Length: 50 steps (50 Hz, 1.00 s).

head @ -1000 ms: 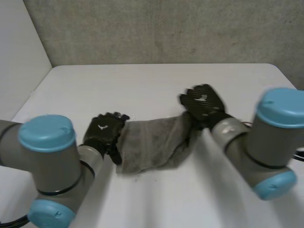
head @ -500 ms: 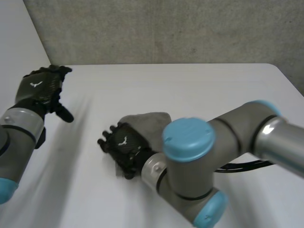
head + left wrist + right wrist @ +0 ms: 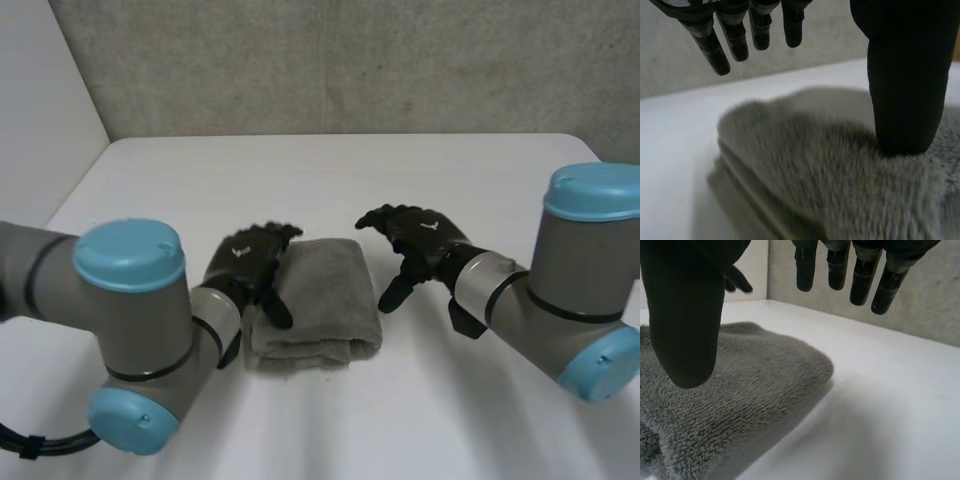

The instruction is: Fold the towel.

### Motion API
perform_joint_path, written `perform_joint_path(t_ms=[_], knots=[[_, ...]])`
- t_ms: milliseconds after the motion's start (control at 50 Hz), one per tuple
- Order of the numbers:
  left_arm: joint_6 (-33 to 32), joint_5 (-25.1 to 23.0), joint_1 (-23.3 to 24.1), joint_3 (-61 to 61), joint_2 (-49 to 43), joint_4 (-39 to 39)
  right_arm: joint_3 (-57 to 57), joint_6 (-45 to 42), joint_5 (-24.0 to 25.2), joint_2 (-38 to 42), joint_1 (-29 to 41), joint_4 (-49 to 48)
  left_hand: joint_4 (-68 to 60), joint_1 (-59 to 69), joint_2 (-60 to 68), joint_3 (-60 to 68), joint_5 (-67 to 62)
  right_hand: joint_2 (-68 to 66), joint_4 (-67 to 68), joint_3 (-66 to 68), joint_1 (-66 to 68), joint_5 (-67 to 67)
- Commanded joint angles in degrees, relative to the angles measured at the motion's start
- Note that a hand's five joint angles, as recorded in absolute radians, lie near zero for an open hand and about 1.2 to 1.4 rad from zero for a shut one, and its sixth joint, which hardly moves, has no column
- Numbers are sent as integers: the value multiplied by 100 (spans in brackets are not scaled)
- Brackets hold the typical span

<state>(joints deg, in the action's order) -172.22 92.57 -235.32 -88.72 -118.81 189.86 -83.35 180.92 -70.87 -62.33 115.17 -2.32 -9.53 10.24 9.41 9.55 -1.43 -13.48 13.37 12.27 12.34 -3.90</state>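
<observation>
The grey towel point(image 3: 315, 300) lies folded in a thick, narrow stack in the middle of the white table point(image 3: 330, 180). My left hand point(image 3: 245, 262) is moving over its left edge, open, fingers straight. In the left wrist view its thumb point(image 3: 900, 90) touches the towel point(image 3: 815, 190), whose stacked layers show at the edge. My right hand point(image 3: 418, 235) hovers just right of the towel, open and holding nothing. In the right wrist view its thumb point(image 3: 685, 315) hangs over the towel point(image 3: 740, 390) and its fingers point(image 3: 840, 265) hang free above the table.
Bare white table point(image 3: 880, 405) lies to the right of the towel and behind it up to the grey back wall point(image 3: 350, 60). The table's left edge point(image 3: 70, 195) runs along a white side wall.
The right hand carried the towel's right side over to the left, let go and drew back to the right. The left hand lifted away to the far left and came back to the towel's left edge.
</observation>
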Motion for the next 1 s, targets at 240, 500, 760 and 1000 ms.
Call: perform_joint_path(t_ms=[240,500,760,1000], knots=[[-742,77,-620,-409,-354,-159,1417,-258,-32,1671,621,565,-47,-24,59,45,143,348,-337,-227,-234,390],[-744,86,-270,-243,286,-203,1568,-1208,-700,752,629,671,-47,-24,59,45,143,348,-337,-227,-234,390],[-726,420,-964,619,2204,-1372,1198,-1165,-1878,-1114,269,311,-47,-24,59,45,143,348,-337,-227,-234,390],[-717,552,-1263,1015,2863,-2330,1031,-1191,-2687,-1870,-135,565,-47,-24,59,45,143,348,-337,-227,-234,390]])
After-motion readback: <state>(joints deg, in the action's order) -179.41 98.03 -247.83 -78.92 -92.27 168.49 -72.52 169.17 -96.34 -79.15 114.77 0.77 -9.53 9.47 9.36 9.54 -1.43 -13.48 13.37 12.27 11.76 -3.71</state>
